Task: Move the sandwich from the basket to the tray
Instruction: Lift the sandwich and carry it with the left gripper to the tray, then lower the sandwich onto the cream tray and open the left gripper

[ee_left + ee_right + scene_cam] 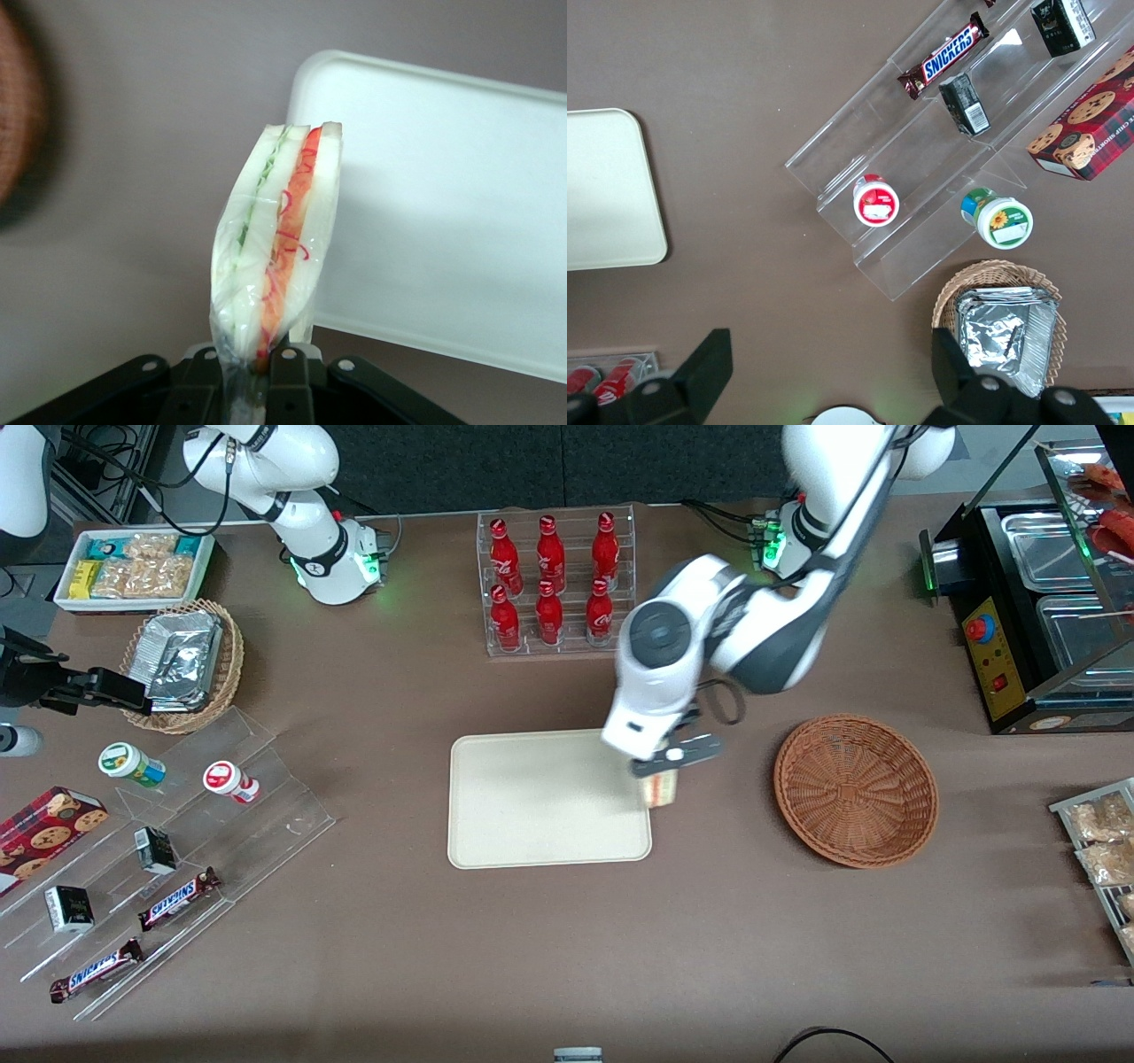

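My left gripper (666, 769) hangs over the edge of the cream tray (532, 797) that faces the basket, shut on the sandwich (662, 788). In the left wrist view the sandwich (279, 239) is a wrapped wedge of pale bread with red and green filling, pinched at its end between the black fingers (297, 385) of the gripper (254, 382). The tray (443, 204) lies below it, its edge under the wedge. The reddish-brown wicker basket (856, 788) sits on the table toward the working arm's end, with nothing in it.
A clear rack of red bottles (555, 580) stands farther from the front camera than the tray. A black food warmer (1036, 602) and a rack of snack bags (1103, 841) are at the working arm's end. Clear display steps with snacks (168, 850) and a foil-packet basket (186, 664) lie toward the parked arm's end.
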Robot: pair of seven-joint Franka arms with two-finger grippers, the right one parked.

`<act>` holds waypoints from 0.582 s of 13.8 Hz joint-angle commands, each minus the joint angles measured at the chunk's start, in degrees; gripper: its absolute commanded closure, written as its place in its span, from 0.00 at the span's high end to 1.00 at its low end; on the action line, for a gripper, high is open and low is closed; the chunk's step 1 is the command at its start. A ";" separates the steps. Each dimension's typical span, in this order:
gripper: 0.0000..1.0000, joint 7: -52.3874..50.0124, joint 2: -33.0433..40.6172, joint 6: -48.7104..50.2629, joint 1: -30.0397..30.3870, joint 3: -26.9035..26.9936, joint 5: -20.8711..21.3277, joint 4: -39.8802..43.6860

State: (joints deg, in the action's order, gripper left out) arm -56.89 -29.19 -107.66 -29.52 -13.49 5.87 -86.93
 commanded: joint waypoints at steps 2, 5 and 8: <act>0.00 -0.59 -8.33 -6.66 -4.74 0.66 0.99 6.51; 0.00 -0.59 -12.45 -8.45 -7.56 1.01 1.77 9.83; 0.00 -2.60 -16.59 -8.53 -9.06 1.01 5.81 12.48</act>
State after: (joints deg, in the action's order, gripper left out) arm -57.41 -42.40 -116.97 -36.94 -13.30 9.18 -78.46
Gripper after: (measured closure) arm 0.850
